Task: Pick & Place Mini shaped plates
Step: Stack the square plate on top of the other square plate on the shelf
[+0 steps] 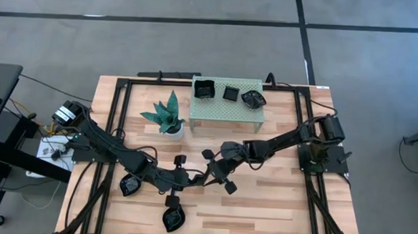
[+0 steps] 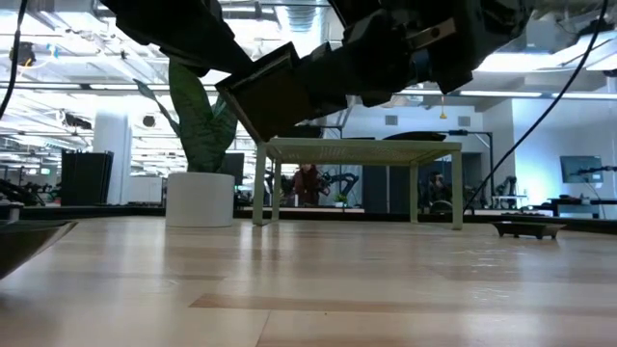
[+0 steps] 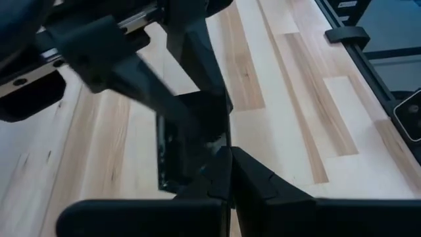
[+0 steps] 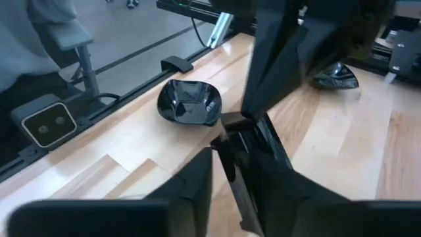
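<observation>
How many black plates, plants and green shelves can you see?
Black plates: 7 (3 on the shelf; 3 on the table; 1 held in the air)
Plant: 1
Green shelf: 1
Total: 9

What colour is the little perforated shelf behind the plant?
Pale green perforated metal shelf; the high view shows it best.

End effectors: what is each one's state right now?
Left end effector: closed on the glossy black square mini plate.
Right end effector: astride that plate's rim; partly open; whether it is closing cannot be told.
</observation>
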You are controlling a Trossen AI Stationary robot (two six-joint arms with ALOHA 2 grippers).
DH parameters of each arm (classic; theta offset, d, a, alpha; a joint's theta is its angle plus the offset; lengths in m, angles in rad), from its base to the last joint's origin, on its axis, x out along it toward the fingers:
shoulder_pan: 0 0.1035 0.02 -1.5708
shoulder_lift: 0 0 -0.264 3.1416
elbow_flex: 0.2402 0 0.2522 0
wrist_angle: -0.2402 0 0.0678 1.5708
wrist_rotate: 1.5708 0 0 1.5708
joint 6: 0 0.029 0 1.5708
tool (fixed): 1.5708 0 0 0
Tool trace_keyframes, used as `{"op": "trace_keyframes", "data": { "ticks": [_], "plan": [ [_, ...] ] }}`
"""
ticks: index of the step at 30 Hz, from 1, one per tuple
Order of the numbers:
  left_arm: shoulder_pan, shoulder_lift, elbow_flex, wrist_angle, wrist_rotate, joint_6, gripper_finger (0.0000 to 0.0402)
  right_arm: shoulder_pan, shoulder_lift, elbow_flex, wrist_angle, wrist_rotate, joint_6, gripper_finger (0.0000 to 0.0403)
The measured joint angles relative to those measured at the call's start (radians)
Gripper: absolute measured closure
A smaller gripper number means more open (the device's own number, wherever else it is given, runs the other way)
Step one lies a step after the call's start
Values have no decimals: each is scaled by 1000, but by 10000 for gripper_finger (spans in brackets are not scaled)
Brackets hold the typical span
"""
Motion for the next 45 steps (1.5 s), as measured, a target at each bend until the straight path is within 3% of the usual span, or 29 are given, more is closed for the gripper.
{"op": "trace_keyframes", "data": {
  "ticks": [11, 22, 30, 34, 41, 45],
  "plan": [
    [2, 0, -1, 1, -4, 0, 395, -6, 0, 0, 0, -6, -26, 393],
    [0, 0, -1, 16, -138, 0, 316, -11, 0, 0, -27, 51, -25, 375],
    [1, 0, 0, 20, -326, 0, 285, -5, -116, 0, -266, 197, -25, 388],
    [1, 0, 0, 20, -334, 0, 282, 13, -260, 0, -404, 339, -58, 378],
    [2, 0, 0, 24, -335, 0, 282, -33, -510, 0, -507, 824, -281, 376],
    [8, 0, 0, 29, -335, 0, 281, -167, -569, 0, -518, 826, -298, 376]
  ]
}}
